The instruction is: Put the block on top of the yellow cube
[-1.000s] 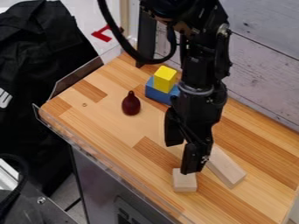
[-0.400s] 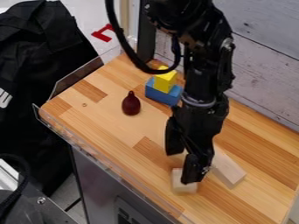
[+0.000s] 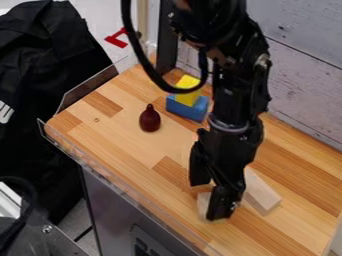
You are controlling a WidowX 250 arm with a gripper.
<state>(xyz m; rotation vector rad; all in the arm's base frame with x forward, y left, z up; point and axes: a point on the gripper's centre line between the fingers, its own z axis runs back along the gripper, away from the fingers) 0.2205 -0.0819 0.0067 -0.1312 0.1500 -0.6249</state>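
Note:
My gripper (image 3: 206, 200) is low over the near part of the counter with its fingers spread open. Between and partly behind them lies a small pale wooden block (image 3: 203, 204), its right side hidden by one finger. Whether either finger touches it I cannot tell. The yellow cube (image 3: 188, 93) rests on a blue block (image 3: 186, 108) toward the back, left of the arm, and a black cable crosses in front of its upper part.
A longer pale wooden block (image 3: 262, 192) lies just right of the gripper. The dark red pear-shaped object (image 3: 149, 119) stands left of the arm. A low clear guard borders the counter's left edge, and a plank wall runs behind.
The gripper has moved down and slightly toward the near edge, so its right finger covers more of the small block. The cable has shifted over the yellow cube.

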